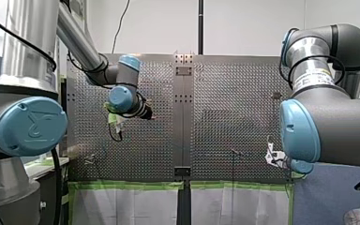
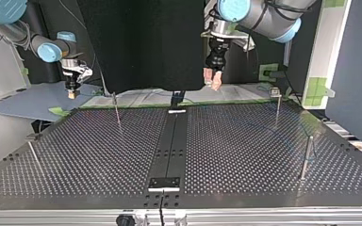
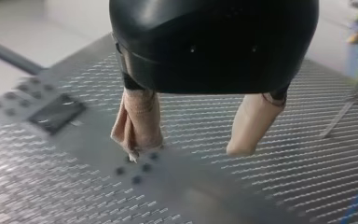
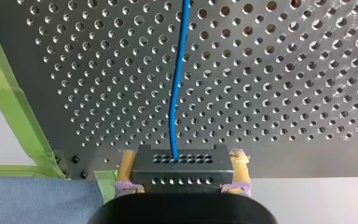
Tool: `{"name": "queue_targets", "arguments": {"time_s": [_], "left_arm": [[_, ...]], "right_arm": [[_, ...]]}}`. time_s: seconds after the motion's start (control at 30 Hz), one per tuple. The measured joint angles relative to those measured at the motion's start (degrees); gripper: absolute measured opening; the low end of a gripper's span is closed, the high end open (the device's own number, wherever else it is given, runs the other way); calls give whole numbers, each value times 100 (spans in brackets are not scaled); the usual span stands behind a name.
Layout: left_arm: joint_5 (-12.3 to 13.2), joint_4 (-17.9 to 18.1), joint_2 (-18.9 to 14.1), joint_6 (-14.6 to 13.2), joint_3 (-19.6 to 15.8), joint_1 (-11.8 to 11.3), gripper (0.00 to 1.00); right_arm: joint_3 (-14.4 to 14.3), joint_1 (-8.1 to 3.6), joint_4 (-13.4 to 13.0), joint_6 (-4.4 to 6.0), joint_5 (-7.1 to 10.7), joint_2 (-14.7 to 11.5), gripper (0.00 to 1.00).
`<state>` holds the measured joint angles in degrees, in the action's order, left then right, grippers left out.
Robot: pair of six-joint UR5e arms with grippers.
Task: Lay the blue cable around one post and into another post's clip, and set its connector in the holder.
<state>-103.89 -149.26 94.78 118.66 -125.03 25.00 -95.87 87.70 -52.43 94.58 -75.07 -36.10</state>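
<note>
Connector point(image 4: 182, 169) clamped in my right gripper point(image 4: 182, 161) at the counter point(image 4: 284, 70) edge, cable point(image 4: 176, 93) running out across it. My left gripper point(image 3: 189, 148) is wide open, empty. Routing looks not yet begun; next, lead the cable around a post point(image 2: 117, 108).

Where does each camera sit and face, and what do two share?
Front: behind my left arm and right arm, over the table; their shoulders show.
Top: across the table, facing the arms; my left gripper at its right.
Left wrist: on my left arm, past that open gripper to the table.
Right wrist: on my right arm; my right gripper holds the connector of the blue cable.
Shared: top and left wrist show my left gripper.
</note>
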Motion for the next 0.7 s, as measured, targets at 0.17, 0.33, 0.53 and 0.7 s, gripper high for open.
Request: {"name": "queue_targets", "arguments": {"time_s": [0.17,0.33,0.53,0.7], "left_arm": [[-33,258,-316,316,18,-316,100],[-204,322,-637,637,114,-638,100],[-238,210,-884,850,69,-1027,100],[-137,263,-875,923,-81,-1296,100]], "right_arm": [[-1,1,-4,0,0,0,0],[-2,3,0,0,0,5,0],[-1,14,19,0,0,5,0],[-1,30,32,0,0,6,0]]}}
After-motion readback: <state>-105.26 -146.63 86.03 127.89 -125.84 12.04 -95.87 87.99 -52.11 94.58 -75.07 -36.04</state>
